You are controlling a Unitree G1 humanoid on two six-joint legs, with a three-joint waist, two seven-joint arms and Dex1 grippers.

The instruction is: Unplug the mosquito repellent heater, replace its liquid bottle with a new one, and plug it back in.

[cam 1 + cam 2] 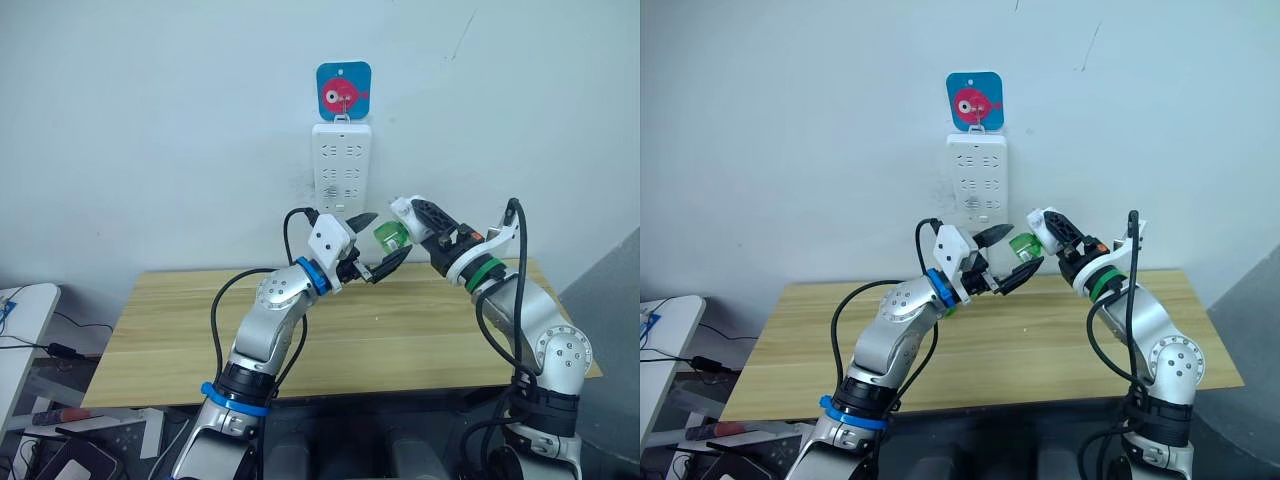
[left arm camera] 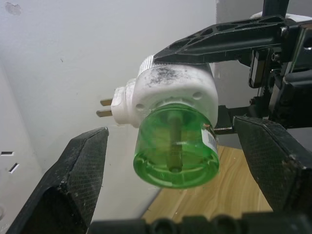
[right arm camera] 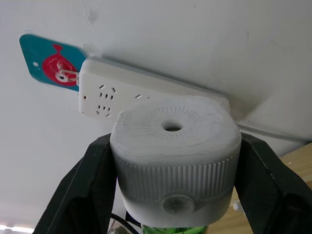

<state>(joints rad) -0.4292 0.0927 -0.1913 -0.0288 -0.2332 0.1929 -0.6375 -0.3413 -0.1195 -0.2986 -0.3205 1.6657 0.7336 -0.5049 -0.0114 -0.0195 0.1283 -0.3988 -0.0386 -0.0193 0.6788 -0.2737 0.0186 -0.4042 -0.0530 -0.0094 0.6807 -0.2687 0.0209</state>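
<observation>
- Head views: I see my right claw (image 1: 415,222) raised above the wooden worktop (image 1: 400,330), clamped on the mosquito repellent heater (image 1: 403,213). The heater is unplugged, held in the air to the right of the lower end of the white power strip (image 1: 341,166) on the wall. Most of its white body is hidden by the claw.
- The green bottle (image 1: 391,236) sticks out of the heater toward my left claw (image 1: 378,246), whose fingers are spread wide, one above and one below the bottle. I cannot tell from here whether either finger touches it.
- A blue tag with a pink fish (image 1: 343,89) hangs above the strip.
- Left wrist view: the heater (image 2: 170,90) faces me bottle first, its two plug pins (image 2: 105,107) bare and pointing at the wall. My left fingers (image 2: 78,170) stand on either side of the bottle (image 2: 176,148), with a gap on each side. The bottle label is too small to read.
- Right wrist view: my right fingers (image 3: 85,180) press against both sides of the heater's ribbed white cap (image 3: 175,161). The bottle is almost wholly hidden beneath it; a sliver of green shows at the frame edge. The strip (image 3: 126,95) is partly covered by the heater.
</observation>
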